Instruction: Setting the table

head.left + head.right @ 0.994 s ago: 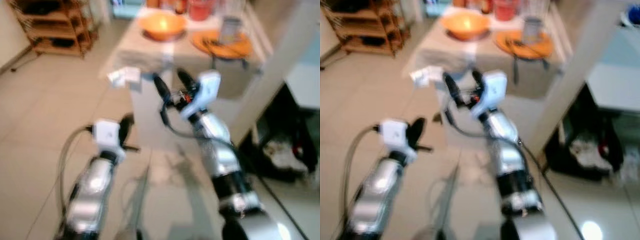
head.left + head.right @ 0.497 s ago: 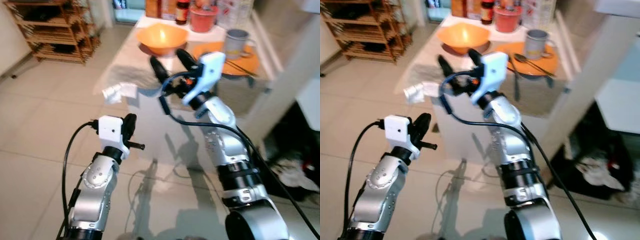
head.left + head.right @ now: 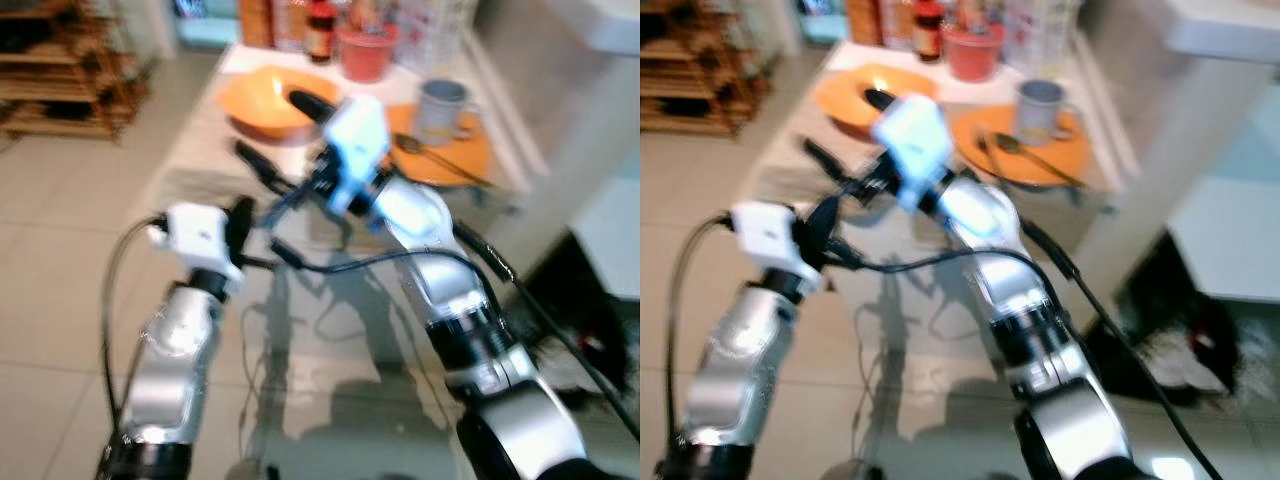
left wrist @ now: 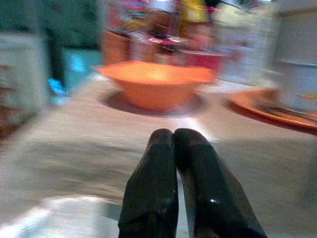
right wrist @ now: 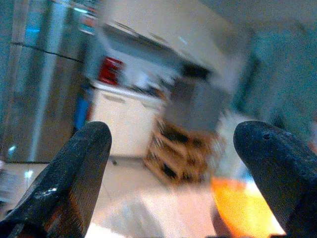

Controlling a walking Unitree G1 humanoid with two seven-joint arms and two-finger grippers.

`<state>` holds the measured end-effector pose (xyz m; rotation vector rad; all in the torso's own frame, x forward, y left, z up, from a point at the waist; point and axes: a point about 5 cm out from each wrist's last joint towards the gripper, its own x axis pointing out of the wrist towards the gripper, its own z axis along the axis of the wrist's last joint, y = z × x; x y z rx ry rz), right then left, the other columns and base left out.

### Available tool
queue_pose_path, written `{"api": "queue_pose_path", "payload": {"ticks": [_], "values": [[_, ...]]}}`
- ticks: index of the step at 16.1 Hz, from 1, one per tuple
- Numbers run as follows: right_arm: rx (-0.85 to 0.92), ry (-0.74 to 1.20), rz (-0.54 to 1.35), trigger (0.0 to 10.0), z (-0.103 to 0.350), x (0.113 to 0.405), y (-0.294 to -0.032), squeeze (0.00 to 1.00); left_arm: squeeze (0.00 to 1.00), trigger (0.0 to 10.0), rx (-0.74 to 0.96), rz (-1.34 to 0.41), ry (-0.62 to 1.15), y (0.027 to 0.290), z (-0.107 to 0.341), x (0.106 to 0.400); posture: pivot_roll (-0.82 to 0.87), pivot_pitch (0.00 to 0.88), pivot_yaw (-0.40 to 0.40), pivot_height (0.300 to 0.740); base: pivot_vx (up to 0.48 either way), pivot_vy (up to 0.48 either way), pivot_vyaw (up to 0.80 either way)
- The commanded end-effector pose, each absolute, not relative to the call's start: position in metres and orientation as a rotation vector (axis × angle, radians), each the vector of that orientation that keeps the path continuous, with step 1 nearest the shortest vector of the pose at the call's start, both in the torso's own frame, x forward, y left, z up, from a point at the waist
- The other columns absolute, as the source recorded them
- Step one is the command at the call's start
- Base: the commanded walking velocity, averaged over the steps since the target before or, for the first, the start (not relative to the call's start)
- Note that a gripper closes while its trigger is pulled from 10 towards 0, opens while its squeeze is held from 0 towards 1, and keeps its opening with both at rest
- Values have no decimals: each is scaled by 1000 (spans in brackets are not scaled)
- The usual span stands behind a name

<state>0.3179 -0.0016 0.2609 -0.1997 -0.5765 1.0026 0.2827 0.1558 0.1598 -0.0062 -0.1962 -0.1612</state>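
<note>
A table (image 3: pixel 195 175) stands ahead with an orange bowl (image 3: pixel 258 100) on it. Beside the bowl lies an orange plate (image 3: pixel 455 160) carrying a grey mug (image 3: pixel 440 105) and a spoon (image 3: pixel 432 158). My right gripper (image 3: pixel 282 130) is open, its fingers spread wide over the table's near edge, just in front of the bowl and empty. My left gripper (image 3: pixel 238 222) hangs lower, short of the table edge; in the left wrist view its fingers (image 4: pixel 171 144) are pressed shut with nothing between them, pointing at the bowl (image 4: pixel 156 84). The picture is blurred.
A red cup (image 3: pixel 362 52) and bottles (image 3: pixel 318 25) stand at the table's far end. A wooden shelf (image 3: pixel 60 90) is at the far left, a white counter (image 3: pixel 612 235) at the right with dark clutter beneath. Tiled floor lies left of the table.
The camera has come closer to the table. My right gripper has swung left and higher in front of the bowl. My left arm has risen toward the table edge.
</note>
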Motion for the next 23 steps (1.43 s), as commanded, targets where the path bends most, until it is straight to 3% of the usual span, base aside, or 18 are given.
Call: {"api": "queue_pose_path", "payload": {"ticks": [1,4,8,13,18,19,21,23], "values": [[-278,-619,1043,10000,267,312,5,0,0,10000,5,-96,-184,167,160,283,-46,61,-3,740,334,0,0],[-478,-610,1129,10000,272,313,4,0,0,10000,19,14,-174,186,161,283,-43,58,-11,740,301,0,0],[-572,-593,996,10000,288,334,-14,0,0,10000,34,71,-151,203,158,279,-36,53,-22,740,64,0,0],[-753,-409,1117,10000,254,338,-19,0,0,10000,38,26,-161,195,161,279,-35,48,-21,740,52,0,0],[-656,-411,893,10000,264,360,-17,0,0,10000,29,-12,-167,185,163,276,-32,62,-17,740,324,0,0],[-636,-415,934,10000,260,357,-10,0,0,10000,27,-18,-166,184,163,276,-33,64,-15,740,326,0,0],[-415,-460,1169,10000,252,329,12,0,0,10000,17,-28,-173,181,164,275,-28,70,-15,740,315,0,0],[-154,-469,1280,10000,256,314,15,0,0,10000,-27,-16,-198,181,168,274,-28,74,-13,740,133,0,0]]}}
